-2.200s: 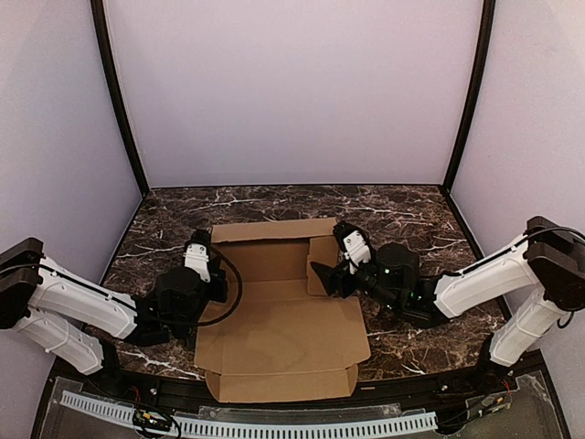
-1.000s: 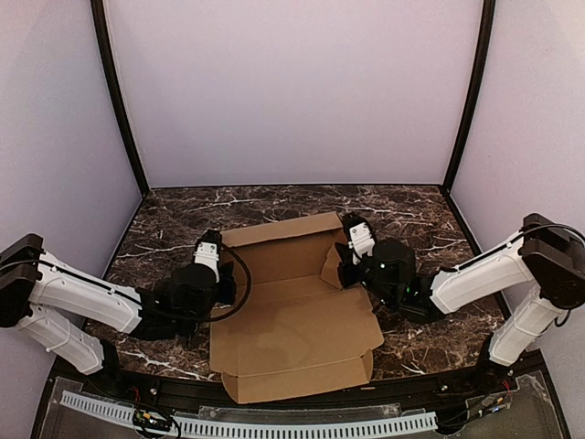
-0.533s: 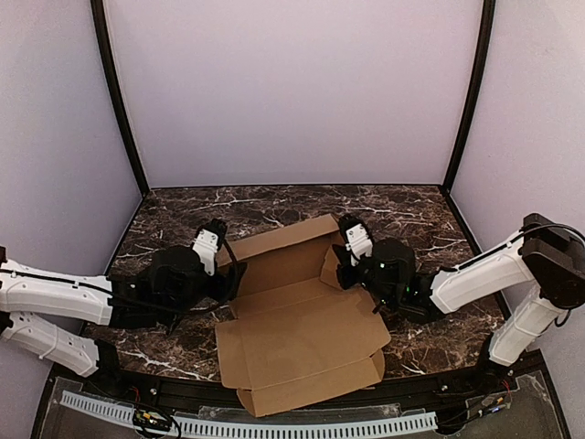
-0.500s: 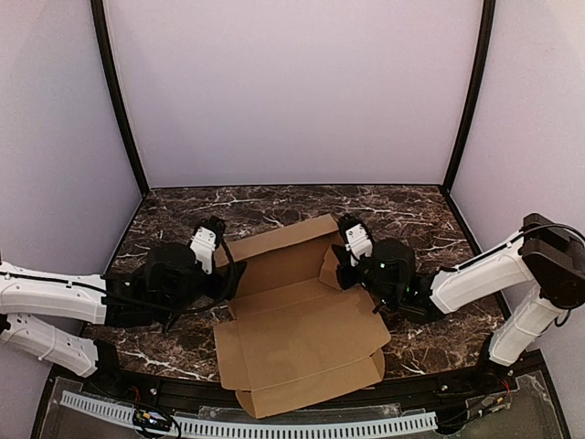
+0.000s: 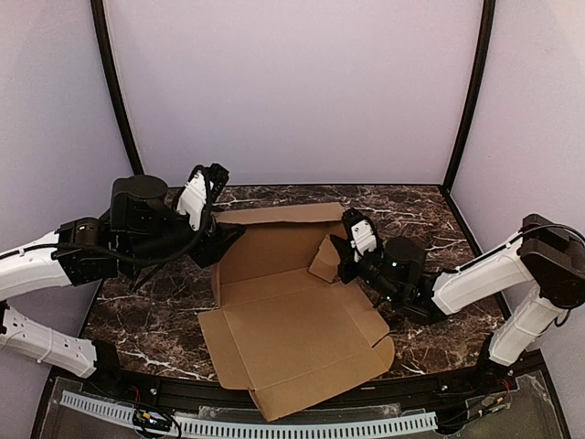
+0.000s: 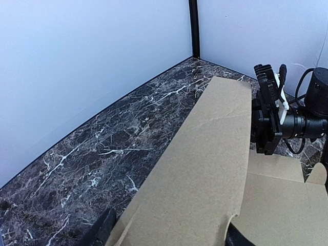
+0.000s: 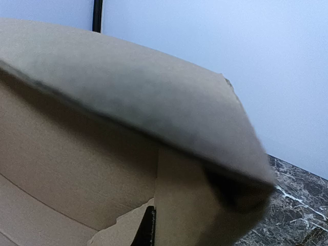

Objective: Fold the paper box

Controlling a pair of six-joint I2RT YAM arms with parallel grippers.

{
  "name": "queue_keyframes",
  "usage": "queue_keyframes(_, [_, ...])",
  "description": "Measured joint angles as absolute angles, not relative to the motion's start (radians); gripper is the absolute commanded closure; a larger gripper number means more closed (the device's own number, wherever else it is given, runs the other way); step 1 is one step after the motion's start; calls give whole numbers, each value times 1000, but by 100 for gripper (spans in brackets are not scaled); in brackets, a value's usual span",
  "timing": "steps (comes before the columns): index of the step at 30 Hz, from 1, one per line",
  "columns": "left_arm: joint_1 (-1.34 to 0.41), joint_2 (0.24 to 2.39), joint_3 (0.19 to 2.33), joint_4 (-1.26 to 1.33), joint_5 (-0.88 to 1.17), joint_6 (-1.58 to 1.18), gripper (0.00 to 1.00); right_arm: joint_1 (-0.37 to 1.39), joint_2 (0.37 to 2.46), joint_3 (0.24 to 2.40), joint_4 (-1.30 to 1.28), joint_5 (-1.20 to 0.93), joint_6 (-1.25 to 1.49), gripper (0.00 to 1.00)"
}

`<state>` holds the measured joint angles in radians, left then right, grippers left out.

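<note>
Dark veined marble tabletop (image 5: 430,215) spans the middle; pale lilac walls (image 5: 292,91) rise behind; black posts (image 5: 117,91) flank them; a white slotted strip (image 5: 302,427) lines the bottom.

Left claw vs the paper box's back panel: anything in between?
Nothing visible. The left claw is open and straddles the near end of the raised back panel of the paper box. The right claw sits at the right side flap, out of the way.

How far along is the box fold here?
Done: the paper box has its back wall raised. In hand: right gripper pinches the right side flap; left gripper open at the wall's left end. Left: front panel and its flaps lie unfolded.
</note>
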<state>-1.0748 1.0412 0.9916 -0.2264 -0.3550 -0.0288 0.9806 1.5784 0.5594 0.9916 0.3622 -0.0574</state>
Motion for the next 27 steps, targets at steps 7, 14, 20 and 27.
queue_keyframes(7, [-1070,1108,1044,-265,-342,-7,49,973,1588,545,988,392,-78,100])
queue_keyframes(14, [-1053,1102,1020,-298,-237,7,39,971,1613,545,982,399,-96,100])
queue_keyframes(20, [-1052,1090,1005,-353,-35,15,38,967,1619,545,985,361,-104,100])
queue_keyframes(27, [-1039,1095,976,-354,8,5,39,963,1634,546,968,352,-111,100])
